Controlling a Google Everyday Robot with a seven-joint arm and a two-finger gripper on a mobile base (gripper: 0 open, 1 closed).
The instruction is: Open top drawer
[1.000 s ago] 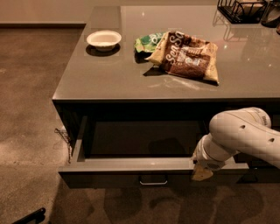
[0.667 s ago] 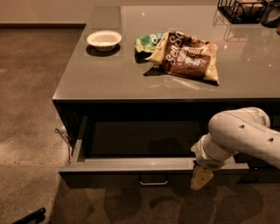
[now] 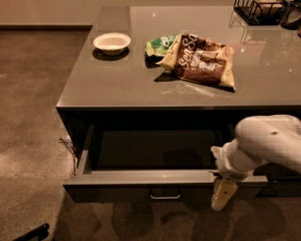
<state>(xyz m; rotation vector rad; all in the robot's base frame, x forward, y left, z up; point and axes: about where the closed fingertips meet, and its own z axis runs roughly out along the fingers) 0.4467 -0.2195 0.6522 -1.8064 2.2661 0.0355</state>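
Observation:
The top drawer [image 3: 141, 178] is a wide dark grey-brown drawer under the grey counter. It stands pulled out toward me, and its inside is dark and looks empty. A small metal pull [image 3: 165, 195] sits at the centre of its flat front. My gripper [image 3: 223, 193], cream-coloured on a white arm [image 3: 270, 141], hangs at the right part of the drawer's front edge. It reaches down in front of the drawer front, to the right of the pull.
On the grey counter [image 3: 131, 84] lie a white bowl [image 3: 112, 42], a green packet [image 3: 159, 45] and a brown chip bag [image 3: 200, 60]. A black wire basket [image 3: 261, 10] stands at the back right. Loose wires [image 3: 68, 147] hang at the counter's left side. A dark object [image 3: 33, 233] lies on the floor.
My gripper has opened wider and still hangs in front of the drawer front. The drawer has stayed pulled out.

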